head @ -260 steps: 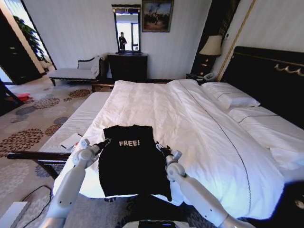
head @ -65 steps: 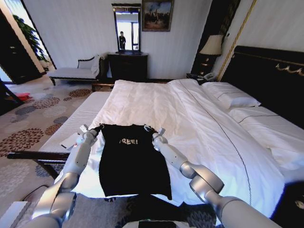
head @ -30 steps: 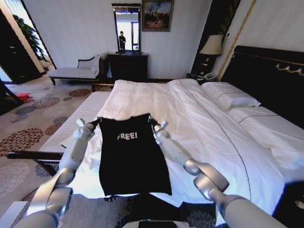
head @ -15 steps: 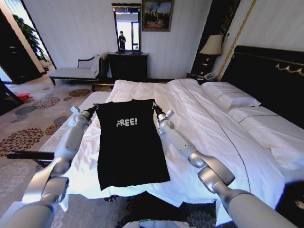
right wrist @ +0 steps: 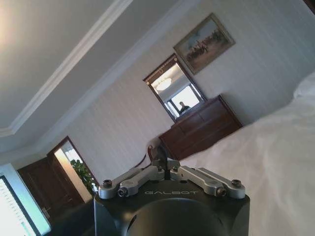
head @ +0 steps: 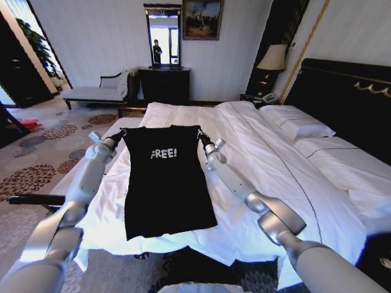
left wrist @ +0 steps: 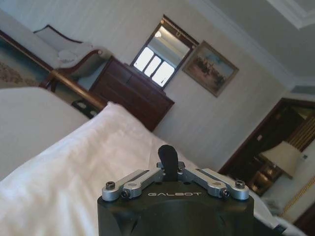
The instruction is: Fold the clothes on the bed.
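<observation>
A hotel-style bedroom with pale striped walls holds the bed (head: 256,159), its white duvet spread smooth and its dark headboard standing at the robot's right. Against the far wall beyond the bed stand a dark dresser (head: 164,85) with a mirror (head: 163,36) above it, a framed painting (head: 201,19) beside the mirror, and a lamp (head: 272,59) close to the headboard corner. A pale bench (head: 98,91) sits along that same wall, to the left of the dresser.

In the head view the black T-shirt (head: 166,183) with white "FREE!" lettering hangs stretched over the foot end of the bed, held up by its two shoulder corners, with its hem trailing down toward the duvet edge nearest the robot. The left gripper (head: 120,133) is clamped on the shirt's left shoulder corner and the right gripper (head: 201,135) on its right shoulder corner, both raised above the duvet.

The wrist views add what the head view lacks. The left wrist view shows the left gripper's fingers (left wrist: 168,160) pinched together, seen from behind, with the duvet and dresser beyond. The right wrist view shows its fingers (right wrist: 157,156) likewise closed tight, aimed at the mirror and painting, with a doorway and a plant (right wrist: 83,176) off to the side. The shirt itself is mostly hidden in both wrist views.
</observation>
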Controlling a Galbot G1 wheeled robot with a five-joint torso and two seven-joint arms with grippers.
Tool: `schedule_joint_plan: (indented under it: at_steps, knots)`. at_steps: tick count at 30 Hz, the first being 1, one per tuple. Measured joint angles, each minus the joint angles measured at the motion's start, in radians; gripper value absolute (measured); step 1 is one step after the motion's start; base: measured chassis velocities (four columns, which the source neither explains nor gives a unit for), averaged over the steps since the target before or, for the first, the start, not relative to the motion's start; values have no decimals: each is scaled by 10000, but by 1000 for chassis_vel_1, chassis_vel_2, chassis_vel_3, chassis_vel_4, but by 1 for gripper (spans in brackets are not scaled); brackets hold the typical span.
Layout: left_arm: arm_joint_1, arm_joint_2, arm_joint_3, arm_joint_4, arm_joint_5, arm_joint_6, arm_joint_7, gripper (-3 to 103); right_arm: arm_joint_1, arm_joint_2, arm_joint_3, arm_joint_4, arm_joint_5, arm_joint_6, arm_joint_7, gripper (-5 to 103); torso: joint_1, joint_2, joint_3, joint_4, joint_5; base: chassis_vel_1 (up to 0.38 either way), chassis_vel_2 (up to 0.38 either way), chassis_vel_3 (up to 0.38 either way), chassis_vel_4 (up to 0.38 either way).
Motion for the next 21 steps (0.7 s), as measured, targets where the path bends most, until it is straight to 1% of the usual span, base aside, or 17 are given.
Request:
schedule_joint_plan:
  at_steps: [2,3,5,7,8,10,11,12,13,15,17,18,19,21]
  knots:
    - [797,303,-277,-820,-228,-13,-46,0,-579,-333,-3,771,92,-42,376,0,-1,0,0,2,1,0,0,0,0]
    - [797,303,-277,-820,-228,-13,-46,0,-579,-333,-3,771,92,-42,376,0,-1,0,0,2,1,0,0,0,0]
    - [1672,619,-662,-1736,-481,-47,-141,0,-1327,-803,23,1748,130,-71,776,0,-2,0,0,5,2,0,0,0,0]
    - [2707,941,-1146,-2783,-651,-102,-258,0,-2146,-1524,47,2959,116,-81,1289,0,-3,1,-1,-1,7,0,0,0,0]
    - [2707,941,-1146,-2783,-651,-102,-258,0,-2146,-1524,47,2959,116,-81,1289,0,-3,1,-1,-1,7,0,0,0,0]
    - [3545,1202,-1521,-3551,-838,-107,-409,0,-2675,-2121,104,3910,107,-81,1737,0,-4,2,-2,-13,3,0,0,0,0]
    - [4013,1350,-1715,-3940,-939,-107,-503,0,-2896,-2362,135,4285,108,-81,1929,0,-4,1,-2,-10,4,0,0,0,0]
    - [4736,1577,-1981,-4503,-1028,-74,-627,0,-3191,-2647,196,4772,109,-76,2160,0,-4,1,-3,-8,5,0,0,0,0]
    - [4736,1577,-1981,-4503,-1028,-74,-627,0,-3191,-2647,196,4772,109,-76,2160,0,-4,1,-3,-8,5,0,0,0,0]
    - [5801,1916,-2361,-5305,-1050,-31,-716,0,-3560,-2960,270,5327,83,-59,2458,0,-4,1,-2,5,4,0,0,0,0]
    - [6665,2142,-2677,-5974,-978,-18,-725,0,-3943,-3237,329,5876,21,-36,2764,0,-4,2,-3,7,4,0,0,0,0]
    - [6665,2142,-2677,-5974,-978,-18,-725,0,-3943,-3237,329,5876,21,-36,2764,0,-4,2,-3,7,4,0,0,0,0]
    - [7360,2247,-2968,-6496,-824,-18,-728,0,-4331,-3443,356,6340,-63,-9,2944,0,-5,2,-2,4,2,0,0,0,0]
    - [8347,2283,-3386,-7205,-649,-18,-730,0,-5036,-3690,394,7005,-262,27,3085,0,-5,2,-2,-2,4,0,0,0,0]
